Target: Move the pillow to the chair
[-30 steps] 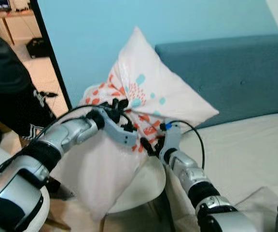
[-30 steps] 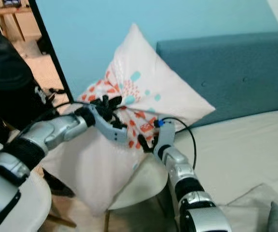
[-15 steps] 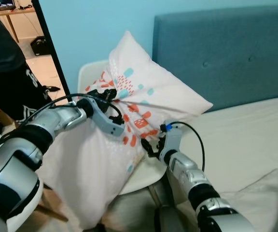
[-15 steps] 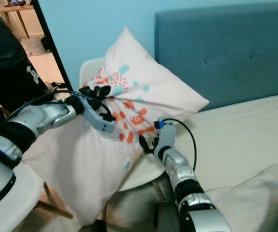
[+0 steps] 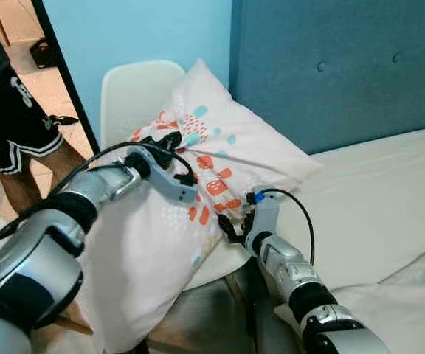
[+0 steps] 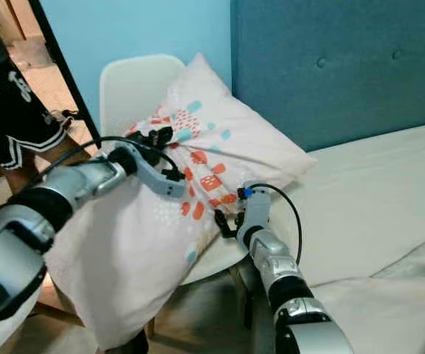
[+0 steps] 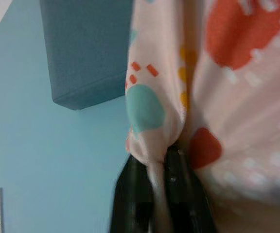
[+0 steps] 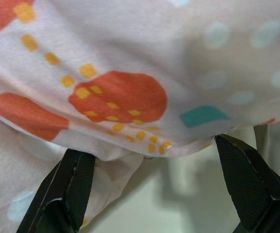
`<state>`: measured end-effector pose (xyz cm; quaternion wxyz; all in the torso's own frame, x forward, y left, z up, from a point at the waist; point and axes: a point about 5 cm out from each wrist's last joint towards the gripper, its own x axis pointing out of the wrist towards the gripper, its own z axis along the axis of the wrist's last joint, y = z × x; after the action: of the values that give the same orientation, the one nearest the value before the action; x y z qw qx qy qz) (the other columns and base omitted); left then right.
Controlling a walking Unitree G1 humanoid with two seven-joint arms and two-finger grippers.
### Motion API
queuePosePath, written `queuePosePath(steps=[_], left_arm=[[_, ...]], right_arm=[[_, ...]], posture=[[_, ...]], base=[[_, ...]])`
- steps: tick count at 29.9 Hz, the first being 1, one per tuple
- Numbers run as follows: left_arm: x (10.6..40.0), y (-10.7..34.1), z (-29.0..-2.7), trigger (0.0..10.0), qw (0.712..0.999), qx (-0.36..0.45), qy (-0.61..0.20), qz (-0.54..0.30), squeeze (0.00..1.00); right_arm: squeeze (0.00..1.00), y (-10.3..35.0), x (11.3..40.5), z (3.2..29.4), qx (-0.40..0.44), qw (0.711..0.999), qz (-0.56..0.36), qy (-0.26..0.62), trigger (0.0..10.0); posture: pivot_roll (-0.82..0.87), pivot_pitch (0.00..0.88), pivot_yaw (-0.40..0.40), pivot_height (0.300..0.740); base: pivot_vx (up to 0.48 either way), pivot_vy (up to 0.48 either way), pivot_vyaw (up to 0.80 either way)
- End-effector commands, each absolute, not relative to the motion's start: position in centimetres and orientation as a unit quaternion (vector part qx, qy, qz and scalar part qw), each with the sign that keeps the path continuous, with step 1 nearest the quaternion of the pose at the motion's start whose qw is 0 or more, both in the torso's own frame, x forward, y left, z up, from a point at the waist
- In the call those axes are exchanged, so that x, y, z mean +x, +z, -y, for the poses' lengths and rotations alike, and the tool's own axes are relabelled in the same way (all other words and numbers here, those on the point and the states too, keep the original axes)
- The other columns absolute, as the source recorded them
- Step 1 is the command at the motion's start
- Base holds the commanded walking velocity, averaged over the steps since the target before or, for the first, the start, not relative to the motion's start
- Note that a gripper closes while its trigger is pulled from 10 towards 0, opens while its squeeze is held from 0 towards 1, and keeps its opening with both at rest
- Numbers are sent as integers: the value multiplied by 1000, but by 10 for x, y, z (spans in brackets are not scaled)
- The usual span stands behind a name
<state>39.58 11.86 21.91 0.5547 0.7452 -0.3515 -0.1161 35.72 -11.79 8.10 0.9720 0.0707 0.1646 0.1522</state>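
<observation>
So the pillow (image 5: pixel 198 192) sat on the white chair (image 5: pixel 135 92), leaning back against the chair back and the blue headboard (image 5: pixel 330 66), with its lower corner hanging off the seat's front edge toward the floor. The left gripper (image 7: pixel 162 165) was pinched tight on a fold of the pillow's fabric up near its top left side. The right gripper (image 8: pixel 154 160) was just under the pillow's lower edge with its fingers (image 8: pixel 74 182) spread wide, not holding anything. The bed (image 5: pixel 375 199) butted right up against the chair on the robot's right, so not much room there; a person (image 5: pixel 13 125) stood by the doorway on the left. Compared to a second ago, the pillow was lower and settled onto the seat, and the right gripper was still open.
</observation>
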Motion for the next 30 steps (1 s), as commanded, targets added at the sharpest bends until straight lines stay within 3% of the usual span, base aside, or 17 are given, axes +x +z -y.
queuePosePath(steps=[1,7,9,11,14,16,17,18,19,20,21,22,23,25,26,27,30], left_arm=[[399,227,-125,10000,575,736,-80,347,1000],[402,225,-136,10000,608,729,-55,312,1000],[403,226,-145,10000,625,721,-37,297,1000],[402,234,-171,10000,669,687,25,281,1000],[401,238,-182,10000,687,669,50,279,1000],[398,241,-193,10000,724,629,72,274,1000],[395,237,-196,10000,761,586,71,267,1000],[395,237,-196,10000,761,586,71,267,1000],[392,230,-198,10000,799,541,66,255,1000],[392,230,-198,10000,799,541,66,255,1000],[382,202,-193,10000,894,395,41,207,1000],[382,202,-193,10000,894,395,41,207,1000],[369,178,-187,10000,950,258,33,175,1000],[369,178,-187,10000,950,258,33,175,1000],[362,169,-186,10000,964,205,41,162,0],[355,159,-185,10000,975,152,56,151,0],[348,152,-184,10000,982,107,70,141,0]], right_arm=[[0,78,356,117,74,971,-174,150,10000],[0,77,355,118,73,971,-175,148,10000],[0,77,355,118,73,971,-175,147,10000],[0,77,355,118,73,971,-174,147,10000],[0,77,355,117,73,971,-174,148,10000],[0,78,356,117,73,971,-173,148,10000],[0,78,356,117,73,971,-172,149,10000],[0,78,356,117,73,971,-172,149,10000],[0,79,357,117,73,971,-172,149,10000],[0,79,357,117,73,971,-172,149,10000],[0,81,357,115,81,970,-167,157,10000],[0,81,357,115,81,970,-167,157,10000],[0,83,358,113,88,970,-159,163,10000],[0,83,358,113,88,970,-159,163,10000],[0,85,359,112,97,969,-151,169,10000],[0,89,360,113,111,969,-140,171,10000],[0,92,360,114,121,969,-131,173,10000]], posture=[[-151,63,42,555],[-153,64,48,555],[-149,65,47,555],[-143,61,43,555],[-136,60,41,555],[-130,58,41,555],[-123,59,37,555],[-123,59,37,555],[-118,59,35,555],[-118,59,35,555],[-112,59,32,555],[-112,59,32,555],[-107,59,29,555],[-107,59,29,555],[-106,59,28,555],[-103,58,29,560],[-100,57,28,565]], base=[[0,0,0],[0,0,0],[0,0,0],[0,0,0],[0,0,0],[0,0,0],[0,0,0],[0,0,0],[0,0,0],[0,0,0],[0,0,0],[0,0,0],[0,0,0],[0,0,0],[0,0,0],[0,0,0],[0,0,0]])
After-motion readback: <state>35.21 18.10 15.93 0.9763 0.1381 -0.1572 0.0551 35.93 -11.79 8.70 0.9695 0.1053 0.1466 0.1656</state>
